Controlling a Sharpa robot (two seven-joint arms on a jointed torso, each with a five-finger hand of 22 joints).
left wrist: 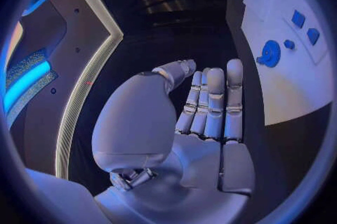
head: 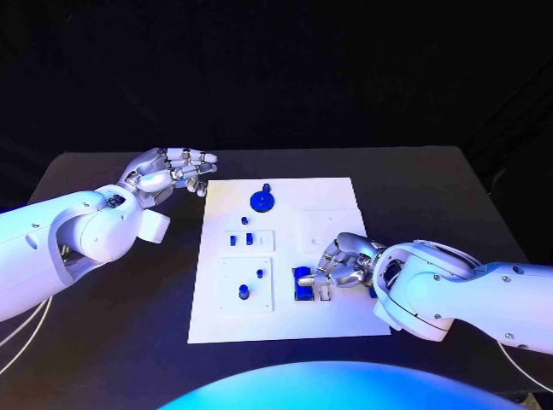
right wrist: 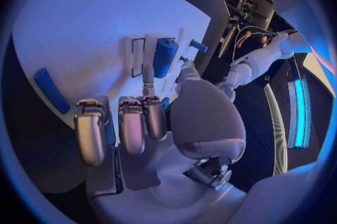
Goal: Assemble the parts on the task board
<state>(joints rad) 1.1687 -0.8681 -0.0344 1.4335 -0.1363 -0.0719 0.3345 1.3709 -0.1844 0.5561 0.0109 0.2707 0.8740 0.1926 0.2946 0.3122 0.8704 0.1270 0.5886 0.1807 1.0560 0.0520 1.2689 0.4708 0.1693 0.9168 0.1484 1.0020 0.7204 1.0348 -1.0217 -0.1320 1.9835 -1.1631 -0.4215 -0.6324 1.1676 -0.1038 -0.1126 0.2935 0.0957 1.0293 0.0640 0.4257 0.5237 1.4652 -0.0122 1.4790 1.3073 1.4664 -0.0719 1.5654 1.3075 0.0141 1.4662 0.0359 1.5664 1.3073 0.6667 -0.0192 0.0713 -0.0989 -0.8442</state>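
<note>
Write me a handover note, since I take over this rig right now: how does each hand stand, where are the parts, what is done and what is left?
Left hand: raised beside the task board's far left corner, fingers straight and together, holding nothing.
Right hand: down on the board's near right area, fingers at the blue block parts; whether it grips one cannot be told.
Parts: blue gear at the far middle; small blue pieces at centre left; two more on the near left plate.
Done: cannot be judged from here.
Left: finish the right hand's placing, then the remaining parts.

left hand (head: 169,173) raised, fingers straight, right hand (head: 339,265) curled, palm down
</note>
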